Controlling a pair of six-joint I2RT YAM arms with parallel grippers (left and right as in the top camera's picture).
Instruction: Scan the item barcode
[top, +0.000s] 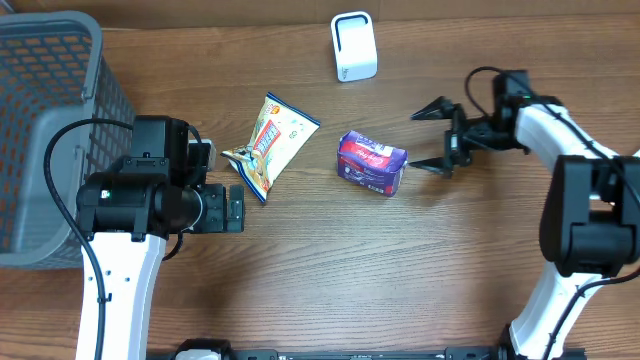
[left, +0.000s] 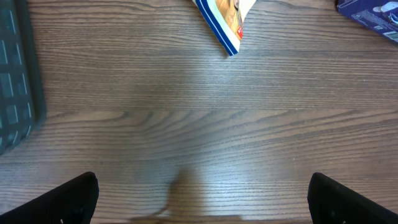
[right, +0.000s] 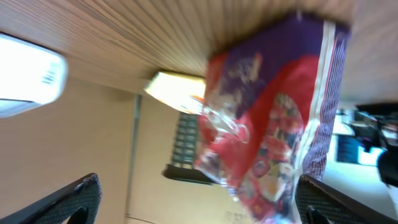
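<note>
The purple packet (top: 372, 163) lies flat on the wooden table (top: 330, 270), about the middle of it, its long side tilted a little. Nothing grips it.

The right claw (top: 432, 138) is just to the right of the packet, aimed at it, its 2 fingers spread wide apart. The lower fingertip is very near the packet's right end; whether it touches cannot be told. In the right wrist view the packet fills the space ahead, blurred, with a dark finger at each lower corner.

The left claw (left: 202, 202) hangs well to the left of the packet, high over bare table, fingers spread wide and empty.

A yellow and blue snack bag (top: 270, 143) lies just left of the packet. A white scanner (top: 354, 46) stands behind the packet. A grey basket (top: 40, 130) sits far to its left.
</note>
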